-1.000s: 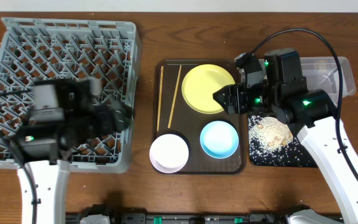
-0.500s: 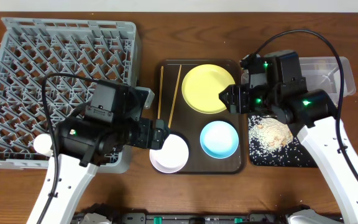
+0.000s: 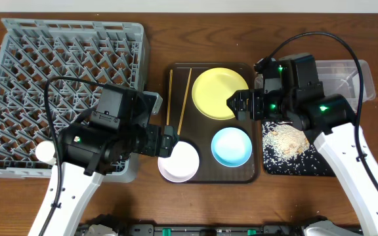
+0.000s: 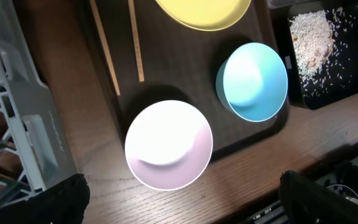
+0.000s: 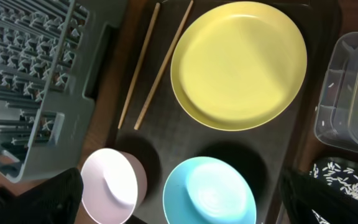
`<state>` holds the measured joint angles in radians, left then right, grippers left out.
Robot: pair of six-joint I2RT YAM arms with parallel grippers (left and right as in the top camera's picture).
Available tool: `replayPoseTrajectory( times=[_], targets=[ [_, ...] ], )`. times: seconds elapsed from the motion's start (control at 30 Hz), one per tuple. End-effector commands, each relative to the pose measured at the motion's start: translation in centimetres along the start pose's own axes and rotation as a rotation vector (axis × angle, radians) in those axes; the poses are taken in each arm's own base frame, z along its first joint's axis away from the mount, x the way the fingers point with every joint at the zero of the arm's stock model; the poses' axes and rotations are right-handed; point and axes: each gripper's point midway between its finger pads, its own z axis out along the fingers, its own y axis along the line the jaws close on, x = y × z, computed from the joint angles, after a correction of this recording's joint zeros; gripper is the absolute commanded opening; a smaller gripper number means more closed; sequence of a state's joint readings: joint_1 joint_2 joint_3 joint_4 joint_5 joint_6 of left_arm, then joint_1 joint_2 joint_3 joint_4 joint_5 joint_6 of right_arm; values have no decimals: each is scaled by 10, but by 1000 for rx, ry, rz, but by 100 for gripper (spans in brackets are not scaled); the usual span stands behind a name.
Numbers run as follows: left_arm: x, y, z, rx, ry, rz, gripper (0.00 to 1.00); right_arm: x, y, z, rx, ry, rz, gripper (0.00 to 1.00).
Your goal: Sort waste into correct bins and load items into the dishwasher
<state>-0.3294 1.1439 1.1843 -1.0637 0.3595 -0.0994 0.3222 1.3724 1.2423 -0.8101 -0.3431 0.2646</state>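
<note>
A dark tray holds a yellow plate, a blue bowl, a white bowl and two wooden chopsticks. The grey dish rack stands at the left. My left gripper is open and empty, hovering at the white bowl's left edge. My right gripper is open and empty above the yellow plate's right edge. The blue bowl and chopsticks show in the right wrist view.
A shallow black tray with rice lies right of the larger tray. A clear plastic container stands at the back right. The table's front edge runs just below the tray.
My left arm swung from over the rack to the white bowl a second ago, then held. My right gripper stayed nearly still over the yellow plate.
</note>
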Motion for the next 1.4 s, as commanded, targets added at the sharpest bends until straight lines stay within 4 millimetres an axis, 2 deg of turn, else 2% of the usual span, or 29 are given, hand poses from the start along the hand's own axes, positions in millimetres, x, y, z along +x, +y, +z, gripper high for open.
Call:
replayPoseTrajectory(
  times=[0.0,0.23,0.37,0.43,0.53,0.6,0.7,0.8,1.07,1.17,1.37],
  targets=[
    [-3,0,-3,-7,-10,18,98,-1,6,-3,-8,-9,-11,99],
    [-3,0,-2,-7,-10,18,98,3,4,-3,-1,8,-7,99],
    [-3,0,-2,-7,-10,18,98,-3,-18,-6,93,-20,-32,99],
    [-3,0,-2,-7,-10,18,98,-11,-25,-11,138,-57,-107,99],
    [-3,0,-2,-7,-10,18,98,-33,-24,-26,194,-184,-249,99],
    [-3,0,-2,-7,-10,18,98,-48,-15,-41,204,-329,-369,99],
    [-3,0,-2,-7,-10,18,98,-49,-5,-57,192,-518,-497,99],
    [-3,0,-2,-7,-10,18,98,-29,-11,-69,191,-679,-534,99],
    [-3,0,-2,-7,-10,18,98,51,-60,-72,258,-849,-511,99],
    [-3,0,-2,-8,-9,18,98,69,-77,-71,279,-907,-464,99],
    [-3,0,-2,-7,-10,18,98,82,-95,-69,317,-973,-430,99]
  ],
)
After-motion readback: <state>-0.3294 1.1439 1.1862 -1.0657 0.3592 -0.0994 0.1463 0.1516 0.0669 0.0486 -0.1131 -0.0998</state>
